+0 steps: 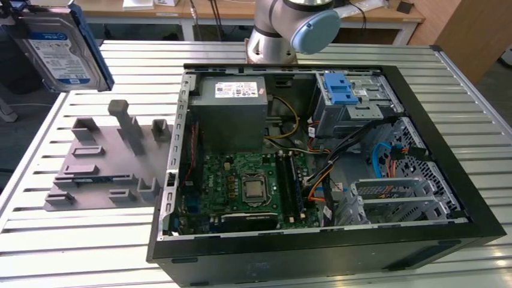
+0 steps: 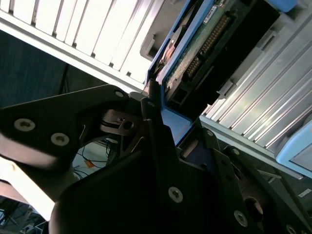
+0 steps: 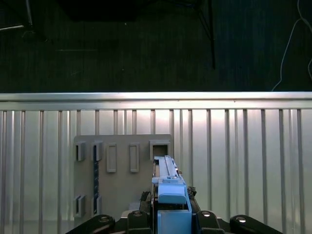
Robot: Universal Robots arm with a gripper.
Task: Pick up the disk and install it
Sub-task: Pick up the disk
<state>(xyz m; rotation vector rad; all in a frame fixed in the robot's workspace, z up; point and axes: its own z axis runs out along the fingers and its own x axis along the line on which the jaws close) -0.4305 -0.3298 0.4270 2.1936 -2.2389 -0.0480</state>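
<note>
**Disk held aloft, well short of the open case**

The gripper is clamped on the disk, its dark fingers pressed to either side of the blue carrier rail. In the exterior view the disk hangs label-out high at the exterior view's left, apart from everything below. In the first wrist view it stands edge-on above the grey fixture plate on the slatted table. Gripping it by the rails likely keeps the label face and the connector edge free. The computer case lies open at the exterior view's right, with the metal drive cage and its blue latch in the far corner beside the grey power-supply box. The case's left wall stands between the disk and the cage, and loose blue and orange cables trail just below the cage mouth.
</note>
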